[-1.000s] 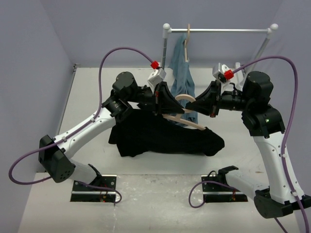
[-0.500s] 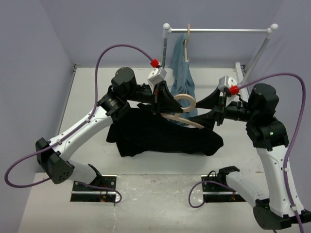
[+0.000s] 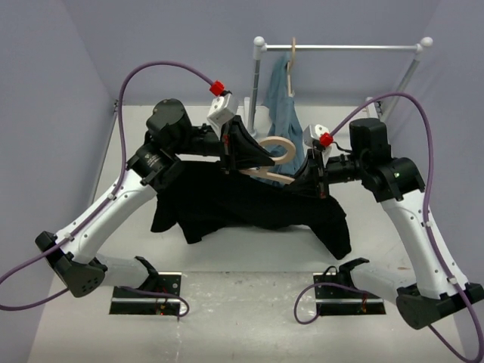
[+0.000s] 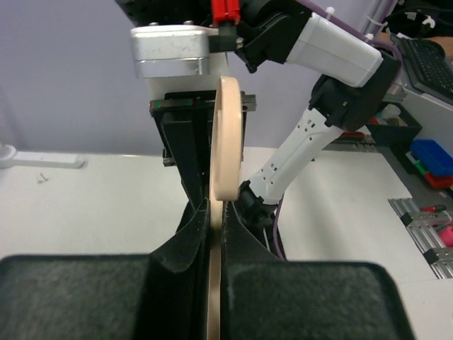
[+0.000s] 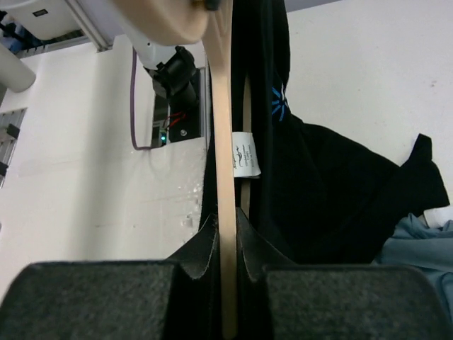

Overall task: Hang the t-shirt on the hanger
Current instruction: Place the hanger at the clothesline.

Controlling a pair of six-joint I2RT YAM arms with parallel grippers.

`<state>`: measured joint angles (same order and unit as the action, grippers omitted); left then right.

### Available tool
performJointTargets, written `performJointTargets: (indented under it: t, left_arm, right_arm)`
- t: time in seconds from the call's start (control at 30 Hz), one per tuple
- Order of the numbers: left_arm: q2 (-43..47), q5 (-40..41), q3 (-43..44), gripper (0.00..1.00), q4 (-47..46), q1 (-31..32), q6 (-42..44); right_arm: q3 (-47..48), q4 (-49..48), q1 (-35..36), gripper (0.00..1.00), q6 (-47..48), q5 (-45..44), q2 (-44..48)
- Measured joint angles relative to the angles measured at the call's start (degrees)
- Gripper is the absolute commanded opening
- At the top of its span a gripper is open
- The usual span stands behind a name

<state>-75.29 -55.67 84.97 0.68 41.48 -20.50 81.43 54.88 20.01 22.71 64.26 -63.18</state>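
The t-shirt (image 3: pixel 249 208) hides part of the hanger (image 3: pixel 265 175).

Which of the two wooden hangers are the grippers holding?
The hanger at centre, clamped by the left gripper and right gripper; the other hanger hangs on the rail, wearing a blue-grey garment.

We observe bright, even overhead light, soft shadows on the surface (image 3: pixel 249 318), and blurred foregrounds in both wrist views.
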Motion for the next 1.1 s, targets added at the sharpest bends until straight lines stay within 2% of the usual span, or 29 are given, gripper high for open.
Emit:
performJointTargets:
  t: [0.03,0.07,0.1,0.13,0.17,0.23,0.4,0.5,0.6,0.7,0.8,0.97,1.1]
  left_arm:
    - [-0.03,0.41,0.03,0.00,0.45,-0.22,-0.05]
    - [-0.04,1.08,0.25,0.38,0.98,-0.25,-0.06]
    - [-0.06,2.15,0.84,0.72,1.93,-0.23,-0.11]
    - [-0.06,3.66,1.64,0.95,3.22,-0.14,0.08]
    - [-0.05,6.24,2.79,1.00,4.88,-0.10,0.19]
    - [0.44,14.58,5.47,1.00,7.84,-0.70,0.20]
    - [9.99,49.10,5.63,1.00,13.33,-1.63,-0.49]
    - [23.07,68.37,-0.71,1.00,12.12,-1.73,-0.98]
    - [35.05,80.31,-4.31,1.00,10.30,-1.75,-0.91]
    - [40.04,87.17,-4.32,1.00,8.36,-1.75,-0.66]
    - [40.29,90.47,-5.76,1.00,9.78,-1.74,-0.01]
    - [39.08,92.09,-12.27,1.00,15.65,-1.72,0.57]
    - [39.55,92.59,-17.80,1.00,19.72,-1.71,0.58]
  right_arm:
    - [0.00,0.09,-0.03,0.00,0.10,-0.36,0.29]
    - [-0.07,-0.02,-0.04,0.00,0.07,-0.82,0.90]
    - [-0.30,-0.54,-0.04,0.00,-0.03,-1.62,1.79]
    - [-0.37,-1.10,-0.01,0.00,-0.19,-2.24,2.78]
    - [-0.89,-2.07,0.02,0.00,-0.36,-2.68,4.18]
    - [-2.14,-3.17,-0.13,0.00,-1.15,-3.19,7.93]
    - [-1.56,-5.14,-0.08,0.00,-4.39,-5.94,15.59]
    - [0.39,-8.00,-0.02,0.00,-9.78,-15.02,19.16]
    - [4.50,-9.75,-0.04,0.00,-16.49,-26.86,21.37]
    - [13.60,-10.23,-0.01,0.00,-22.90,-38.99,20.66]
    - [24.36,-10.58,-0.05,0.00,-25.38,-51.53,18.08]
    - [38.46,-11.82,-0.04,0.00,-24.82,-72.00,14.15]
    - [43.04,-12.51,-0.04,0.00,-22.29,-83.48,13.35]
